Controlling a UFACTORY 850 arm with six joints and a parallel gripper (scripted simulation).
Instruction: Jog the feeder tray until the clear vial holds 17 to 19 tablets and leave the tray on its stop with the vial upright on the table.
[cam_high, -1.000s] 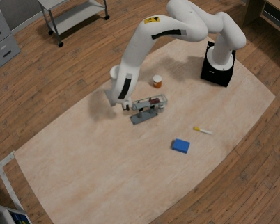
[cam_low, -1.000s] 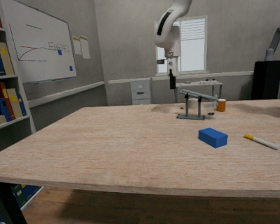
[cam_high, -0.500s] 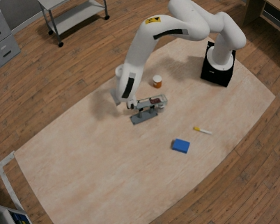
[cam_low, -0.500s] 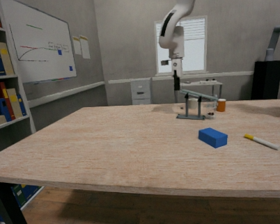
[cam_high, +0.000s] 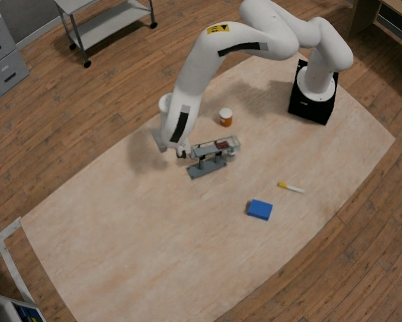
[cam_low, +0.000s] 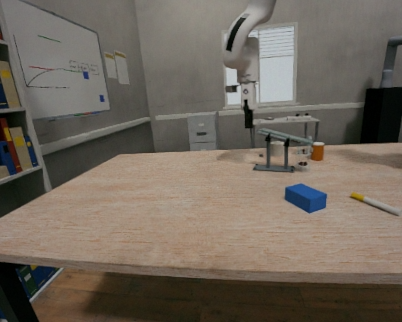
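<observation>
The grey feeder tray (cam_high: 212,148) (cam_low: 281,138) sits tilted on a small stand (cam_high: 205,167) (cam_low: 273,167) near the middle of the table. Dark red tablets (cam_high: 221,144) lie at its lower, right end. The clear vial (cam_high: 233,154) (cam_low: 303,159) stands under that end; it is small and faint, and I cannot see its contents. My gripper (cam_high: 181,152) (cam_low: 247,122) is shut and empty. It hangs just beside the tray's raised left end, a little above it in the side view.
An orange pill bottle with a white cap (cam_high: 226,117) (cam_low: 317,150) stands behind the tray. A blue block (cam_high: 260,209) (cam_low: 305,197) and a yellow-tipped white marker (cam_high: 290,187) (cam_low: 376,203) lie toward the front right. The robot's black base (cam_high: 312,102) stands at the back.
</observation>
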